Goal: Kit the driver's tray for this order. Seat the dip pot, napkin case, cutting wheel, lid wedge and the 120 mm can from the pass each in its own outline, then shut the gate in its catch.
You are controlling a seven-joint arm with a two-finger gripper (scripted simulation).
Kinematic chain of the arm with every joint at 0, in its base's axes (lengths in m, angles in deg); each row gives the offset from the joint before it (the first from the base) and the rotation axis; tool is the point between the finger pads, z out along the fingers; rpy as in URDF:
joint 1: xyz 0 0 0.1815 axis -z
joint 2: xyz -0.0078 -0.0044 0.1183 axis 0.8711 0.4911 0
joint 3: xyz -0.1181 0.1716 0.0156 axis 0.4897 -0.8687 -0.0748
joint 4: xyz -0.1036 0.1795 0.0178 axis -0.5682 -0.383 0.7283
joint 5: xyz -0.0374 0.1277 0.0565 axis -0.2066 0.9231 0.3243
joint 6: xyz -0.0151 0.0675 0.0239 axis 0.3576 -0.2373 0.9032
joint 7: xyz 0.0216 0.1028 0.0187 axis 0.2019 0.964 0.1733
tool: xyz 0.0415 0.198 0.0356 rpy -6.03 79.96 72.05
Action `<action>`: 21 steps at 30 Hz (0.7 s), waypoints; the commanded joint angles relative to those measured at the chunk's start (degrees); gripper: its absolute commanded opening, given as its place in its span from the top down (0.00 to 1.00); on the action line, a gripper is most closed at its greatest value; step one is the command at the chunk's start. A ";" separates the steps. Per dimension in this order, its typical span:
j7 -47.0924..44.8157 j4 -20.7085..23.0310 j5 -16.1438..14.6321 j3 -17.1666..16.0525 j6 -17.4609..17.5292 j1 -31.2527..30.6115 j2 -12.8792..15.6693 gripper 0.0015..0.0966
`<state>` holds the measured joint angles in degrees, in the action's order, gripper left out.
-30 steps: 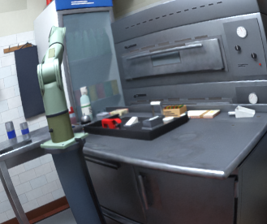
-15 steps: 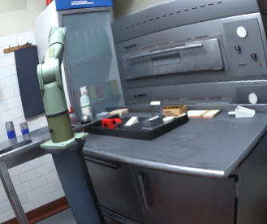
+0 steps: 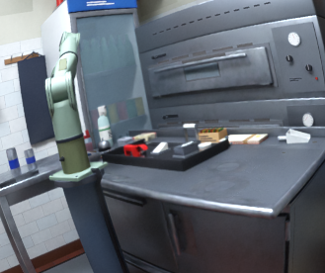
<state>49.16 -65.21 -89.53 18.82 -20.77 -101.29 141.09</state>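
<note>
A red block [image 3: 136, 149] sits inside the black tray [image 3: 165, 154] at its left end, with a pale wedge-shaped piece [image 3: 160, 147] and a dark grey block [image 3: 185, 147] further right in the same tray. The tray lies on the grey counter in front of the oven. The green arm [image 3: 64, 99] stands on its base left of the tray and rises upright; its gripper is out of view, hidden above or behind the arm. Two blue-banded cans [image 3: 20, 158] stand on the side table to the far left.
Behind the tray stand a large grey oven [image 3: 237, 64] and a glass-door fridge [image 3: 111, 74]. A box of small bottles [image 3: 212, 134], flat boards [image 3: 248, 138], a white folded piece [image 3: 296, 136] and a white bottle [image 3: 103, 126] line the counter's back.
</note>
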 commanded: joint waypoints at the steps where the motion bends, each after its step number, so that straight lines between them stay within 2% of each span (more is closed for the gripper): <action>1: -0.05 0.13 0.06 -0.10 -0.13 0.02 -0.20 0.93; 21: -1.66 1.86 1.88 -1.48 -4.09 0.56 -2.82 0.93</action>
<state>47.49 -63.42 -87.65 17.37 -24.89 -100.72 138.37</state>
